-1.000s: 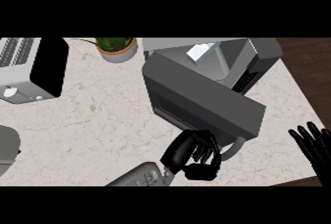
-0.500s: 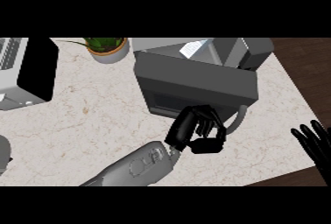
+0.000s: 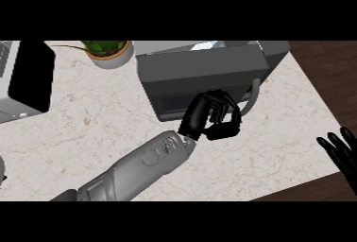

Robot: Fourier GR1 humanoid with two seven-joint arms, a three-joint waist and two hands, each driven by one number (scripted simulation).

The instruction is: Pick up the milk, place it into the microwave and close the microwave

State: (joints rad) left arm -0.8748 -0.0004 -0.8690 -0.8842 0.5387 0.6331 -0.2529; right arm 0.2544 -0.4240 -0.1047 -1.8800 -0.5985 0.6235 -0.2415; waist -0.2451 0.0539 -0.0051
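The robot's black left hand [image 3: 209,118], fingers curled and apparently holding nothing, presses against the front of the dark grey box-shaped microwave [image 3: 202,75], just left of its curved grey door handle [image 3: 252,97]. This looks like the closing step; the next move likely calls for pushing the door fully flush. The milk is partly visible inside the microwave. The open black right hand [image 3: 342,153] rests well right of the microwave.

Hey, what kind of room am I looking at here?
Most likely a kitchen: a marble-look counter carries a microwave, a small potted plant and another appliance at the left edge.
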